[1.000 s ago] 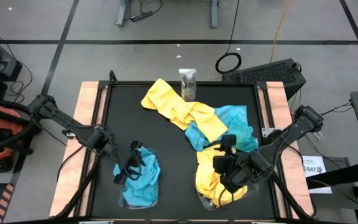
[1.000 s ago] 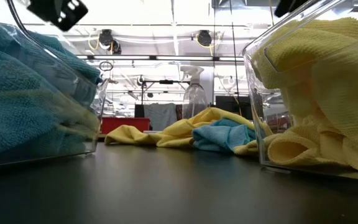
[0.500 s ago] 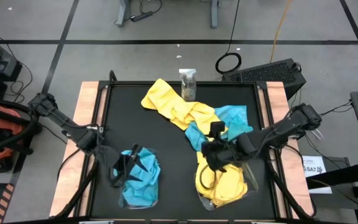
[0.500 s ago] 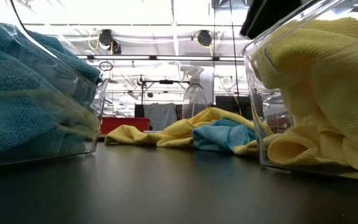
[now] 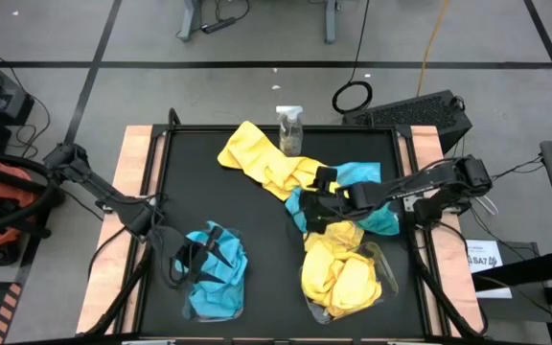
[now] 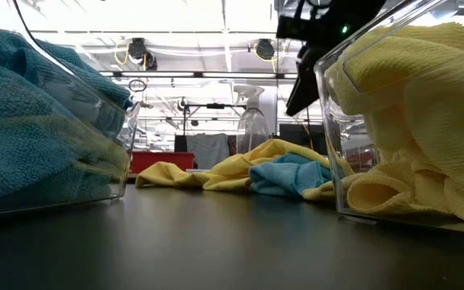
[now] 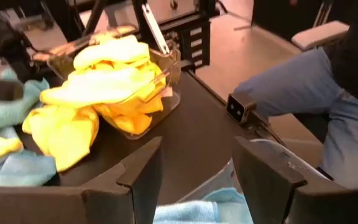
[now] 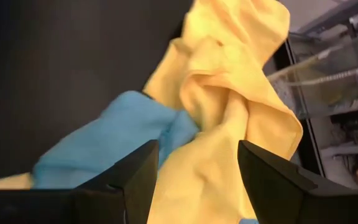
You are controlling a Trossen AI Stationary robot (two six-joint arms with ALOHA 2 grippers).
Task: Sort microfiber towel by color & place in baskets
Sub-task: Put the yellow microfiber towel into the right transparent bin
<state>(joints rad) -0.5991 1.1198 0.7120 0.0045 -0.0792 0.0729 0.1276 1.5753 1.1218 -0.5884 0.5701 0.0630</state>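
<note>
Loose yellow towels (image 5: 268, 165) and blue towels (image 5: 364, 190) lie in a pile on the black table's middle and far part. My right gripper (image 5: 307, 207) hangs open just above that pile; a yellow towel (image 8: 229, 118) and a blue towel (image 8: 98, 143) lie under its fingers. The left basket (image 5: 186, 307) holds blue towels (image 5: 217, 283). The right basket (image 5: 383, 276) holds yellow towels (image 5: 345, 280). My left gripper (image 5: 184, 261) hovers open at the left basket's left side, over blue cloth (image 7: 194, 214).
A clear spray bottle (image 5: 289, 129) stands at the table's far edge beside the yellow towels. Wooden strips (image 5: 134, 192) run along the table's left and right sides. A person's leg in jeans (image 7: 303, 99) shows beyond the table. Bare black table (image 5: 209, 192) lies between pile and left basket.
My right gripper has swung from above the right basket toward the table's far edge and left, sinking over the loose pile, still open. My left gripper has drawn back a little toward the table's left edge and tipped nearer level.
</note>
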